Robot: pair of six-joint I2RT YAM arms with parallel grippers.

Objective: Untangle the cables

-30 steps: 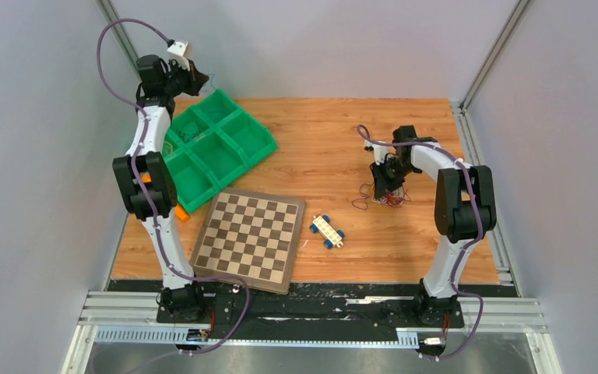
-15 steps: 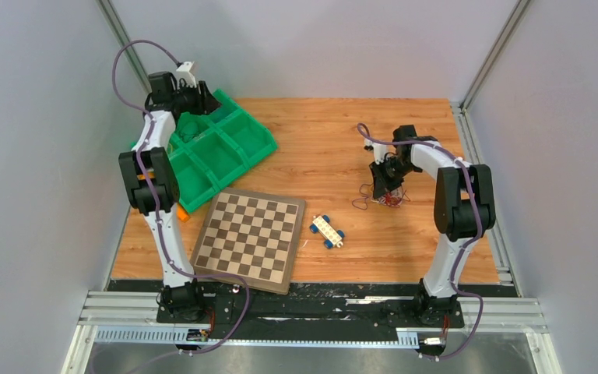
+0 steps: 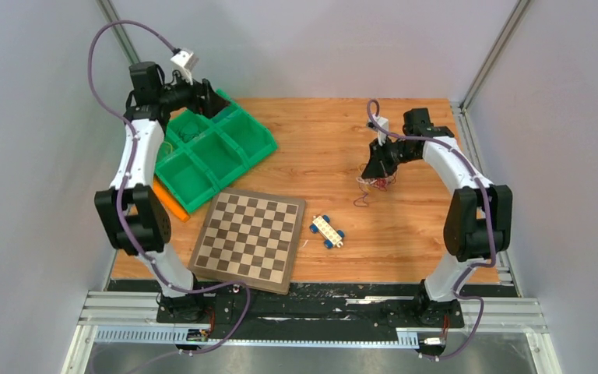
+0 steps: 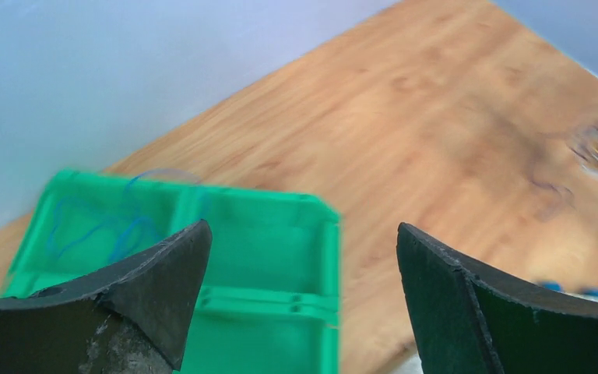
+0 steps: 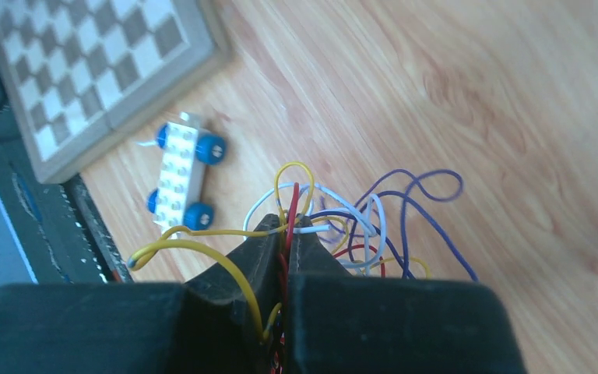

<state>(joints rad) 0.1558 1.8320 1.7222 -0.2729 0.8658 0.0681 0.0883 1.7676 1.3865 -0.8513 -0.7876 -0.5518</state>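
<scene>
Wooden table (image 3: 319, 132) between grey walls. Far left, over green compartment tray (image 3: 237, 156): left gripper (image 4: 304, 238) spread wide, empty; blue strand (image 4: 117, 226) lying in one compartment. Right of centre: right gripper (image 5: 290, 226) pinched on tangled cables (image 3: 374, 184), loops spilling over the wood.

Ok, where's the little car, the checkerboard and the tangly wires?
little car (image 3: 327, 231): top view, on its white body between the blue wheels.
checkerboard (image 3: 251, 240): top view, on the middle squares.
tangly wires (image 5: 323, 228): right wrist view, on a white strand just past the fingertips.
</scene>
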